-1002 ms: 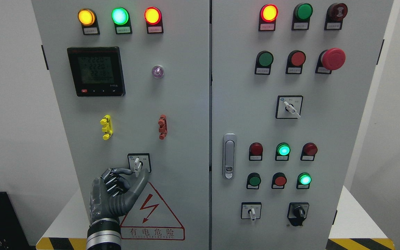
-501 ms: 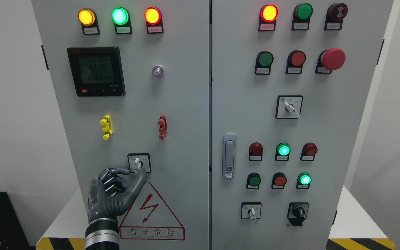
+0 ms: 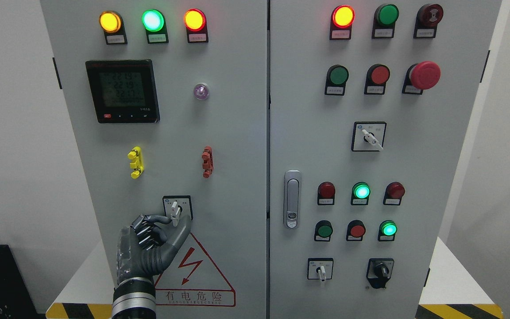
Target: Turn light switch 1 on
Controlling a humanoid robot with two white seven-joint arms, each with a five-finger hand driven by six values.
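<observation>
Switch [image 3: 175, 209], low on left door [image 3: 237, 133]: small rigid lever, stiff detent likely. Left hand [image 3: 151, 243] fingers [image 3: 160, 219] pinching lever tip; take hold there.

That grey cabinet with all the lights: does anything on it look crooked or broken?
Nothing looks broken. The white-handled selector switch on the right door points diagonally down-right, while the other white-handled switches stand upright.

You see a cabinet [image 3: 237, 133] of matt grey painted metal, smooth all over. Its door latch [image 3: 292, 199] looks like bright polished metal. The emergency button [image 3: 425, 75] and pilot lamps [image 3: 153, 20] are glossy plastic. The left hand [image 3: 148, 248] looks dark, matt and rubbery above a shiny metal wrist.
</observation>
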